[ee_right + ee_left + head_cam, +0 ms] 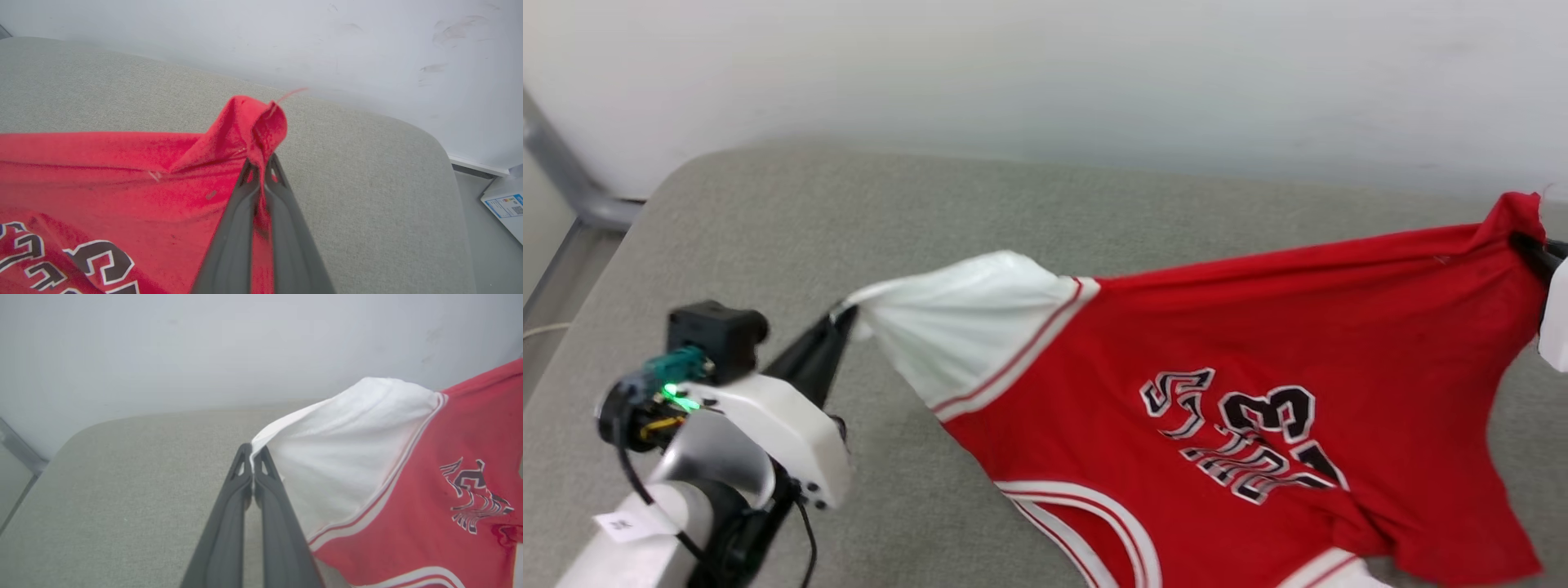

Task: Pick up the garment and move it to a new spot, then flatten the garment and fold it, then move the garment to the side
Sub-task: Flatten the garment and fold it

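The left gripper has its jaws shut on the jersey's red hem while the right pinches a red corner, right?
No. The left gripper has its jaws shut on the jersey by its white sleeve, not its red hem, as the left wrist view shows. The right gripper does pinch a red corner.

Garment (pixel 1339 327): red body, white sleeve, red-and-white striped trim, black lettering outlined white. Padded surface (pixel 768 229): pale grey-green weave. Wall (pixel 1013 65): plain white.

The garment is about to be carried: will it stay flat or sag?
Likely floppy: the garment sags between the left tool and right tool. Probably light, since two fingertip pinches hold it. It may drag on the cushion.
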